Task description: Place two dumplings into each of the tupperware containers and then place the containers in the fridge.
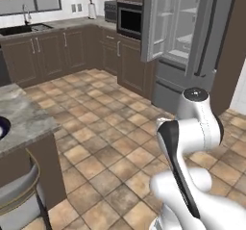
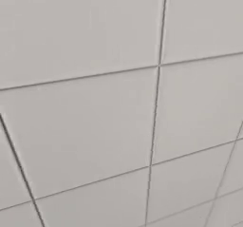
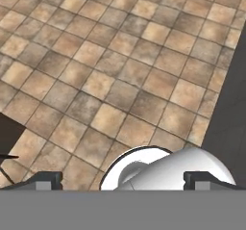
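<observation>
Hand [image 3: 122, 180] wide open and empty over bare tiled floor [image 3: 120, 80], fridge [image 1: 190, 36] open beyond

Home kitchen: dark brown cabinets [image 1: 48, 53], sink [image 1: 19, 29], built-in microwave [image 1: 129, 19], open fridge [image 1: 185, 36] far right, tiled floor [image 1: 105, 128].
</observation>
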Robot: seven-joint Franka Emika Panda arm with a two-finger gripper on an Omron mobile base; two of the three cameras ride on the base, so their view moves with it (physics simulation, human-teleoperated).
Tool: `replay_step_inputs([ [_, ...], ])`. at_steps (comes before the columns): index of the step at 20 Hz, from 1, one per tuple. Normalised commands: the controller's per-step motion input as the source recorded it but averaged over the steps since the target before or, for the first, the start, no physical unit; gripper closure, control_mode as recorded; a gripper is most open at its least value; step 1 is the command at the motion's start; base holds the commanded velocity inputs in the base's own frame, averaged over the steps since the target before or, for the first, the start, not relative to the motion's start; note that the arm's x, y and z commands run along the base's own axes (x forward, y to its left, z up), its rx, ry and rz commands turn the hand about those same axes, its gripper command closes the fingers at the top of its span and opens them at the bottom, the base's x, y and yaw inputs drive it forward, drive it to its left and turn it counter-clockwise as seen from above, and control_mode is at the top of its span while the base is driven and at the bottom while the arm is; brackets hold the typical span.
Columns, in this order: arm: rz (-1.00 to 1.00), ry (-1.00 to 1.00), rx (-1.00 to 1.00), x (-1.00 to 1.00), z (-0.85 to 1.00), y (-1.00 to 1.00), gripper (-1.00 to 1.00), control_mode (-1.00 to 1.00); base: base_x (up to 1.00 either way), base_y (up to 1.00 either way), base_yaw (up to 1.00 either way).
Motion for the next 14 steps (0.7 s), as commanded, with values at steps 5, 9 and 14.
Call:
replay_step_inputs([
  [5, 0.00, 0.00, 0.00, 0.00, 0.00, 0.00, -1.00, 1.00, -0.27, 0.97, 0.00],
  [9, 0.00, 0.00, 0.00, 0.00, 0.00, 0.00, -1.00, 1.00, -0.20, 1.00, 0.00],
  [14, 0.00, 0.00, 0.00, 0.00, 0.00, 0.00, -1.00, 1.00, -0.07, 0.99, 0.04],
])
